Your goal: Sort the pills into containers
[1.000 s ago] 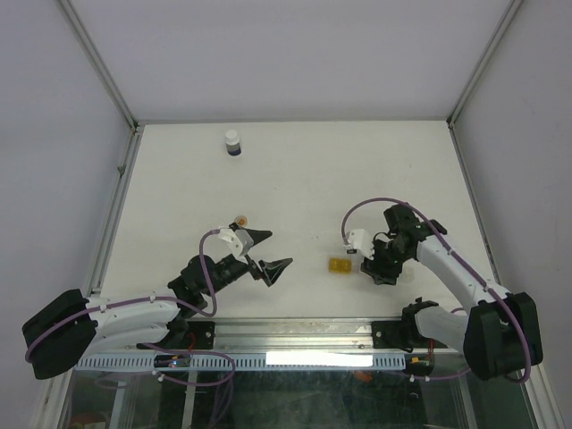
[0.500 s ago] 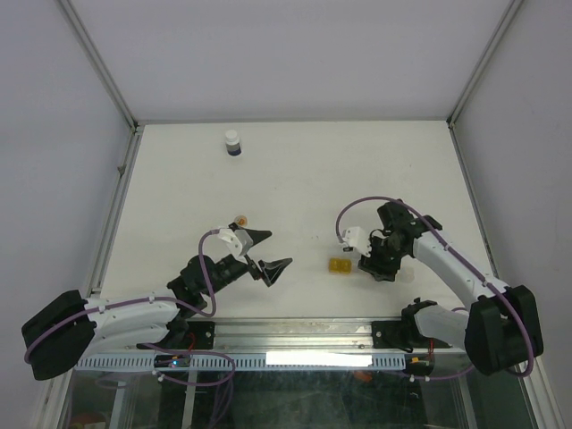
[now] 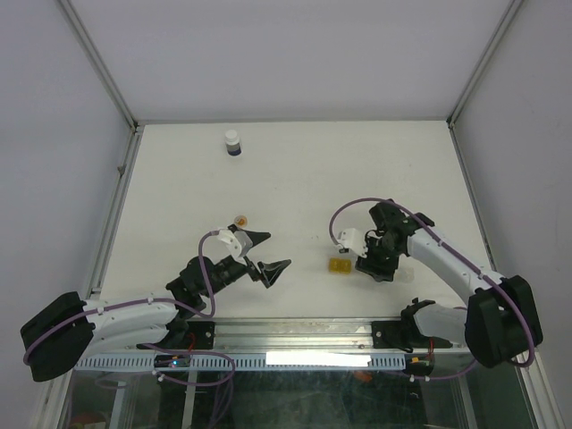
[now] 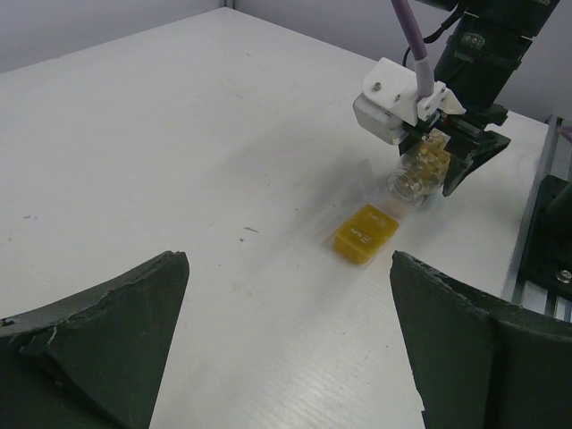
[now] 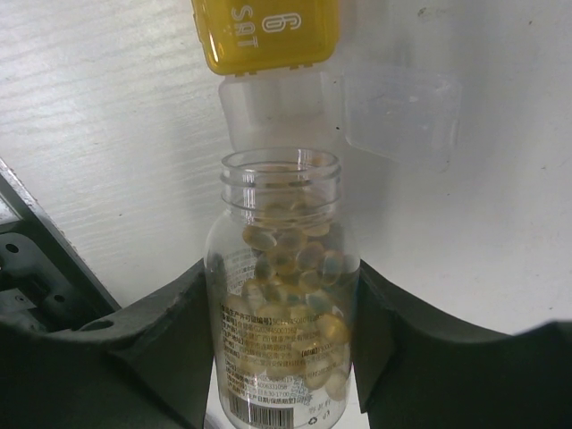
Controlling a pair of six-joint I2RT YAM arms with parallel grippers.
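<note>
My right gripper (image 3: 369, 264) (image 5: 284, 290) is shut on a small clear vial (image 5: 281, 295) full of orange-tan pills (image 5: 295, 259). The vial lies tilted, its open mouth at an open clear compartment (image 5: 279, 112) of the container strip. The clear lid (image 5: 398, 112) is flipped aside. The yellow compartment (image 5: 266, 36) (image 3: 339, 265) (image 4: 366, 234) beside it is shut and marked SAT. No teal compartment shows. My left gripper (image 3: 265, 255) (image 4: 286, 357) is open and empty, well above the table left of the strip. The left wrist view shows the vial (image 4: 413, 181) in the right gripper (image 4: 447, 165).
A white-capped dark blue bottle (image 3: 232, 143) stands at the far left of the table. A small orange round piece (image 3: 239, 219) lies just beyond my left gripper. A metal rail (image 3: 295, 332) runs along the near edge.
My right gripper has moved a little left towards the strip with the vial in it. The left arm has barely moved.
</note>
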